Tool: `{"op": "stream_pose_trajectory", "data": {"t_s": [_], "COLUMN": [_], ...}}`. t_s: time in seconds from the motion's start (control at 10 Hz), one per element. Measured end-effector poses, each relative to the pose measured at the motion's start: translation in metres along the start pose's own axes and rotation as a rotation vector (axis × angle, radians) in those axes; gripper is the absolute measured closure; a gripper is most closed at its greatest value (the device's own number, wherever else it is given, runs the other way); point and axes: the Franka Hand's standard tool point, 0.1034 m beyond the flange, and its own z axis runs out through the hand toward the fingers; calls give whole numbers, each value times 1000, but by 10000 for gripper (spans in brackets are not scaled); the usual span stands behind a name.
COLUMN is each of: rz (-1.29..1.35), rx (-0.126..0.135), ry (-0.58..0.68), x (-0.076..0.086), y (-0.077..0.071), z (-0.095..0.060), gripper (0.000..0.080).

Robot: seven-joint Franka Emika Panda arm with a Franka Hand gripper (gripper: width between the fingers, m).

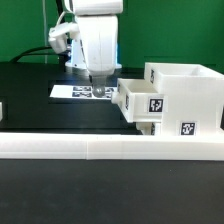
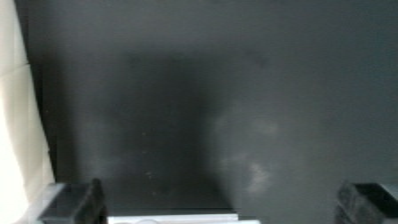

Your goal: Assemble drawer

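The white drawer housing stands at the exterior view's right, its top open. A white tray with a square tag sticks out of its side toward the exterior view's left. My gripper hangs just left of that tray, over bare black table. In the wrist view the gripper is open and empty. Its dark fingers stand wide apart over the black table. A white edge shows between them, and I cannot tell which part it is.
A long low white rail runs across the front of the table. A white strip lies along one side of the wrist view. The table is black, with a green wall behind it.
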Motion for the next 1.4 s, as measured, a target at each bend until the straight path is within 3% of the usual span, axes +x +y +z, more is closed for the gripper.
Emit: {"op": "stream_pose_trajectory", "data": {"t_s": [0.2, 0.5, 0.6, 0.9, 1.2, 1.3, 1.4], "rz": [1, -23, -16, -14, -24, -29, -36], "rx": [-9, -30, -50, -62, -78, -98, -95], "ry": [73, 79, 72, 66, 72, 69, 73], "x": [-3, 13, 9, 8, 19, 23, 28], "y": [15, 25, 27, 22, 25, 26, 26], "z": [-1, 0, 0, 4, 5, 6, 8], "gripper": [150, 150, 150, 150, 150, 150, 150]}}
